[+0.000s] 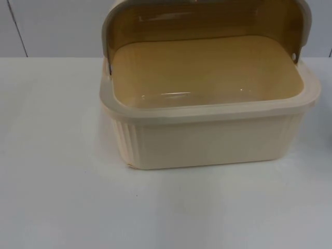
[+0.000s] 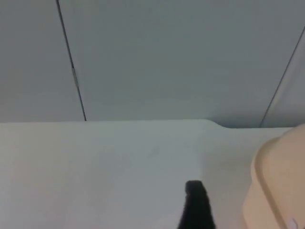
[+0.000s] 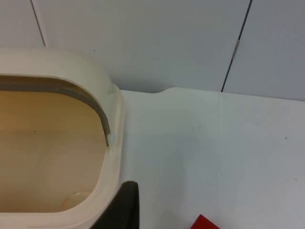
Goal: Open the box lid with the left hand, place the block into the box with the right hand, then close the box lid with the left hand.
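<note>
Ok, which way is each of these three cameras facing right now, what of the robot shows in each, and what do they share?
Top view: fixed above, looking down and forward at the cream box, its lid raised.
Left wrist view: on the left arm, facing the grey partition wall; a black fingertip beside the box.
Right wrist view: on the right arm, over the box's rim; a black fingertip, and a red block on the table.
All three share the box.
</note>
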`<state>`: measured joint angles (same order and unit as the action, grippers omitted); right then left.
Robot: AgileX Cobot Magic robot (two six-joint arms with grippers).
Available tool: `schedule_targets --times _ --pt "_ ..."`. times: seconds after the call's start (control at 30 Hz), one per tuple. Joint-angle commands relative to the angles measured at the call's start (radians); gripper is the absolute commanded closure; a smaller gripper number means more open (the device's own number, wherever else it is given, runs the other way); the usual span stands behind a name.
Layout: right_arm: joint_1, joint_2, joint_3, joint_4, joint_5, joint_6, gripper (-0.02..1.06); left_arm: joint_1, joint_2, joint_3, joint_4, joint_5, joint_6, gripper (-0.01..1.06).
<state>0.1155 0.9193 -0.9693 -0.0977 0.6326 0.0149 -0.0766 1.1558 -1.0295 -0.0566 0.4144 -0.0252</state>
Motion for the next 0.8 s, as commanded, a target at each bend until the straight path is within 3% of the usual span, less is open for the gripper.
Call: schedule_targets --times 0.0,0.13,0.7,0.77 --pt "0.002 -0.006 -0.005 0.003 -0.002 0.004 0.00 0.002 -0.010 -0.002 0.002 -0.006 -0.008 0.52" --pt "-0.002 -0.004 -0.005 -0.009 -0.017 0.047 0.00 0.002 -0.022 -0.002 -0.012 0.016 -0.008 0.61" --pt "-0.002 0.093 -0.005 -0.024 -0.052 0.093 0.00 0.002 -0.071 -0.002 0.014 0.022 -0.010 0.61" --pt "-0.002 0.090 -0.005 -0.024 -0.052 0.096 0.00 0.002 -0.071 -0.002 0.007 0.025 -0.010 0.54"
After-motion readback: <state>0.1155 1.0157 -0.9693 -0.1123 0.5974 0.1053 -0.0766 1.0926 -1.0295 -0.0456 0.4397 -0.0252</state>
